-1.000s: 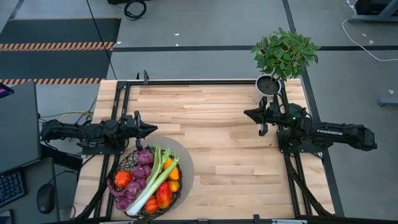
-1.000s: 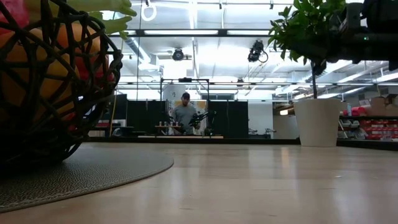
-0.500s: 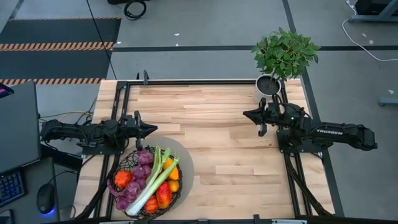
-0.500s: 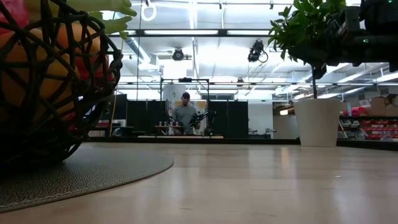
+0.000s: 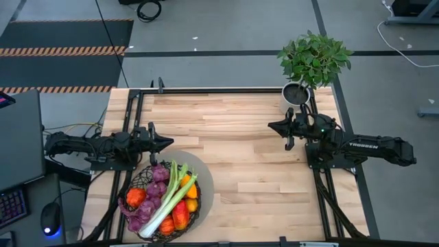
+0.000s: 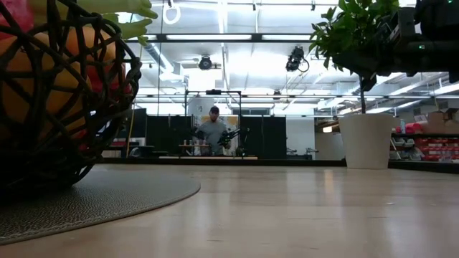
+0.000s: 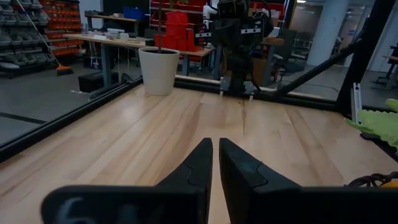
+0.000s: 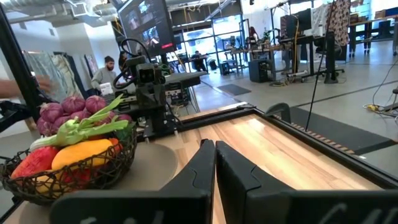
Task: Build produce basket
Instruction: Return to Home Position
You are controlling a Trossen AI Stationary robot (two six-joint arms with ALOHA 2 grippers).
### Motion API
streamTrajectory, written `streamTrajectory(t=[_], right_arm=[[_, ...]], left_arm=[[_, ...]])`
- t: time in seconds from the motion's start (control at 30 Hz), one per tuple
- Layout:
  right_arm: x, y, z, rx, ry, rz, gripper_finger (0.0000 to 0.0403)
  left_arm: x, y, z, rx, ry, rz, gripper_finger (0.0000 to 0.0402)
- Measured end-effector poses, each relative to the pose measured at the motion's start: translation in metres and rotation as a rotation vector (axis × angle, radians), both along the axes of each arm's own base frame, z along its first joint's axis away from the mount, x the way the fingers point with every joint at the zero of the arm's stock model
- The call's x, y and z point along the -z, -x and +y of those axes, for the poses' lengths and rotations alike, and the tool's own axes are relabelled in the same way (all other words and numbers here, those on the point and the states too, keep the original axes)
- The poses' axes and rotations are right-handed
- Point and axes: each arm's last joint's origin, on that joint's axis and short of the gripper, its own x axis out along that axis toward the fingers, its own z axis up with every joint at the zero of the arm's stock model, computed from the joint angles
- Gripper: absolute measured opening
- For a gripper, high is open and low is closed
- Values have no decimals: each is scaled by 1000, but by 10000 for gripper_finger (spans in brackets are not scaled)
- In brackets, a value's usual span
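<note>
The dark wire basket (image 5: 162,201) stands on a round grey mat (image 5: 202,171) at the table's near left, heaped with produce: purple onions (image 5: 154,185), green celery (image 5: 168,199), orange and red pieces. In the right wrist view the basket (image 8: 68,174) shows with its heap. My left gripper (image 5: 169,143) hovers shut just beyond the basket's far rim, pointing level toward the table's right. My right gripper (image 5: 272,125) hovers shut at the far right, pointing level toward the left. Both hold nothing.
A white pot with a leafy green plant (image 5: 302,82) stands at the table's far right corner, close behind my right arm. Bare wood (image 5: 233,158) lies between the two grippers. People show in the room beyond the table (image 6: 213,132).
</note>
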Motion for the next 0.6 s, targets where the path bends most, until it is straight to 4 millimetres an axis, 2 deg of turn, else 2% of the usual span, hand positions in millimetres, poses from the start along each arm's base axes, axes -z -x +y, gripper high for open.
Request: streamTrajectory(t=[0.33,0.6], right_arm=[[0,0,0,0,0,0,19],[0,0,0,0,0,0,19]], left_arm=[[0,0,0,0,0,0,23],[0,0,0,0,0,0,33]])
